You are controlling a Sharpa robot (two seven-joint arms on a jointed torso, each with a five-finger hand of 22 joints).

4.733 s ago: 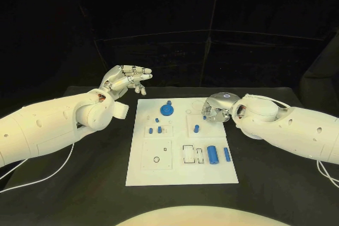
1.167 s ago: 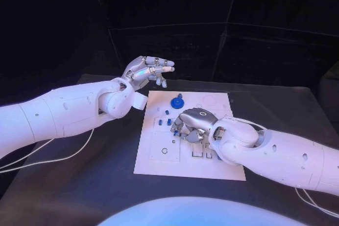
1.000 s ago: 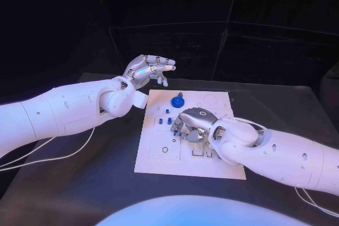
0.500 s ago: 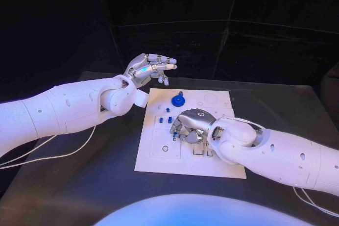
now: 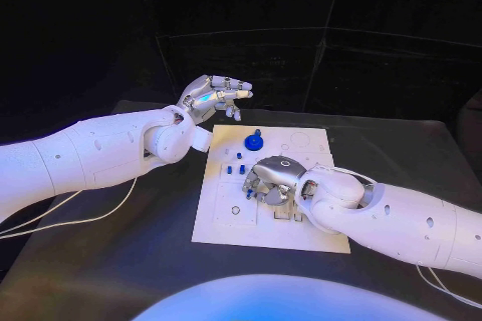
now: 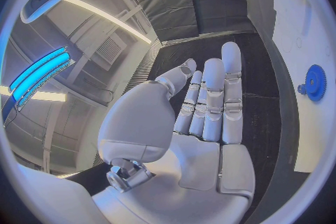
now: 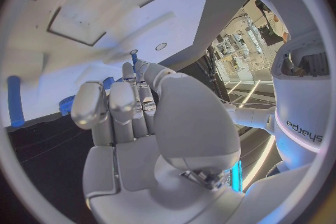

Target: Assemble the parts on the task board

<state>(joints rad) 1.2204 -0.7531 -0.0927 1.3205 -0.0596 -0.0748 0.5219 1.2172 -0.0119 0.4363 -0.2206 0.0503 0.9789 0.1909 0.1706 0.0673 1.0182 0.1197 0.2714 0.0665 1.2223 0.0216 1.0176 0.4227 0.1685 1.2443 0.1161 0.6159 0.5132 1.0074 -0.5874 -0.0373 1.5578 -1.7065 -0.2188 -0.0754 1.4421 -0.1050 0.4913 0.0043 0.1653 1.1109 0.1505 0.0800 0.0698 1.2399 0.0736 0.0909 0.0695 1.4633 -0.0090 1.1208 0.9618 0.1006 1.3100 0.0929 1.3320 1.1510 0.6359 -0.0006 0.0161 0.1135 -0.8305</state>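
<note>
Nearest, the white task board [image 5: 216, 227] lies flat on the black tabletop [image 5: 120, 265], its near part bare apart from a small ring [image 5: 235, 211] and outlined recesses. Over the board's mid section the right hand [image 5: 267, 182] is down, fingers curled toward the surface w/ a bit of blue [image 5: 250, 193] showing at the fingertips; can't tell whether it actually grips that piece, since the hand hides the contact. Right wrist view: that hand [image 7: 133, 123] w/ fingers together and bent toward the board [image 7: 105, 5], a long blue pin [image 7: 14, 101] standing off to one side, a small blue part [image 7: 106, 82] just by the fingertips. Beyond the hand, small blue parts [image 5: 234, 169] stand in the board; farther still, a blue gear [image 5: 254, 141] sits near the far edge. Farthest, the left hand [image 5: 214, 95] is raised above the tabletop past the board's far-left corner, holding nothing, fingers apart & partly bent. Left wrist view: left-hand fingers [image 6: 213, 101] roughly straight, gear [image 6: 313, 83] on the board [image 6: 308, 145].
</note>
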